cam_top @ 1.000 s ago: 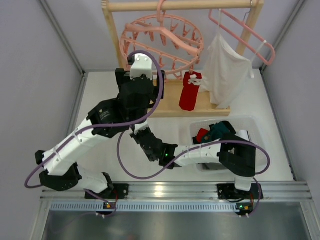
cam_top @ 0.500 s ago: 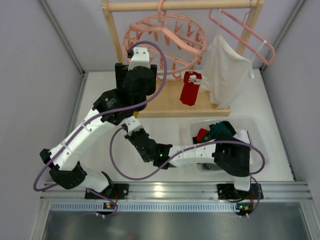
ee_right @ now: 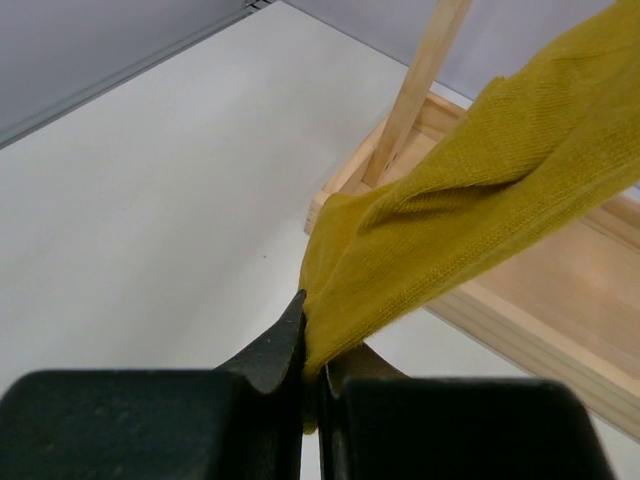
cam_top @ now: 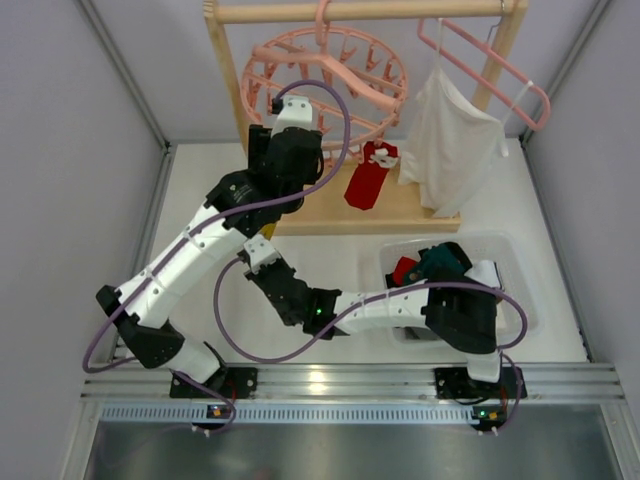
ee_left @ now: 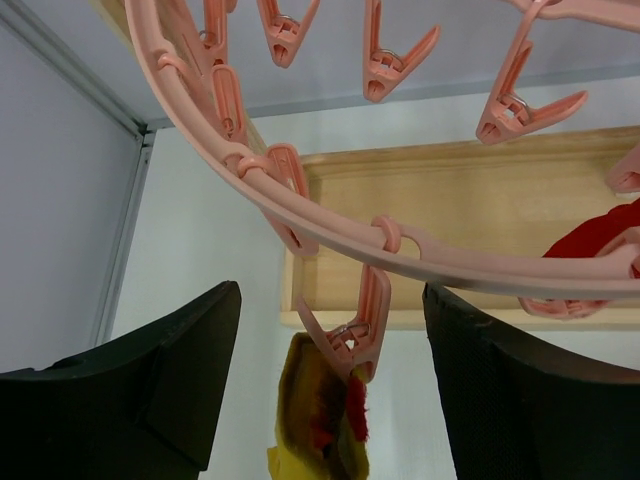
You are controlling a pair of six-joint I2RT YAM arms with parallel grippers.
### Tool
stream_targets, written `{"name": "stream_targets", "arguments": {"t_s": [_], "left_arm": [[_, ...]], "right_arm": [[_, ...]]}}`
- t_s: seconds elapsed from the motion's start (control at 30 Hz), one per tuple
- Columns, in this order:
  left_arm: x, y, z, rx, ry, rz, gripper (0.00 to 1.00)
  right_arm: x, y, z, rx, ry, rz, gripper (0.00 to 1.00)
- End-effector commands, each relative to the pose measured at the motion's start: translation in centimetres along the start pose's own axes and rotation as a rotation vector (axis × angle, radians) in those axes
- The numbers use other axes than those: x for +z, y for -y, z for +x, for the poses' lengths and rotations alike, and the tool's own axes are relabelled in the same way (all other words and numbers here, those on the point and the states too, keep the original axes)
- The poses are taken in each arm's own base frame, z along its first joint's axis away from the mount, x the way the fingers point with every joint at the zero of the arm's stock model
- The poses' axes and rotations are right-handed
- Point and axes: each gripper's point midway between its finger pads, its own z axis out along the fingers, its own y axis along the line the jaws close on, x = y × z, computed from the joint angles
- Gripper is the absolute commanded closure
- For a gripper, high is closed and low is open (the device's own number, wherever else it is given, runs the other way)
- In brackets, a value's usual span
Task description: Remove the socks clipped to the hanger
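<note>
The left claw (ee_left: 330,292) gapes wide beneath the hanger (ee_left: 330,225), its fingers flanking a clip (ee_left: 350,330) that holds the mustard sock (ee_left: 310,425). The right claw (ee_right: 312,350) pinches that sock's end. A red sock (cam_top: 366,185) hangs at the hanger's 5 o'clock.

The right tool (ee_right: 312,375) has its 2 black fingers pinched together on the lower end of a mustard sock (ee_right: 470,200), which stretches taut up and to the right. Beyond the tool, a wooden base (ee_right: 560,300) and its slim post (ee_right: 420,70) stand on the white desk (ee_right: 150,200).
</note>
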Motion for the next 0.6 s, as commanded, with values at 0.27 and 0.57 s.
{"name": "stream_targets", "arguments": {"t_s": [0.27, 0.57], "left_arm": [[1.2, -0.3, -1.0, 0.030, 0.008, -0.051, 0.37], [1.7, -0.6, -0.9, 0.042, 0.005, -0.067, 0.67]], "right_arm": [[-0.6, -2.5, -0.8, -0.019, 0.021, -0.035, 1.00], [-0.9, -2.4, -0.9, -0.021, 0.025, -0.037, 1.00]]}}
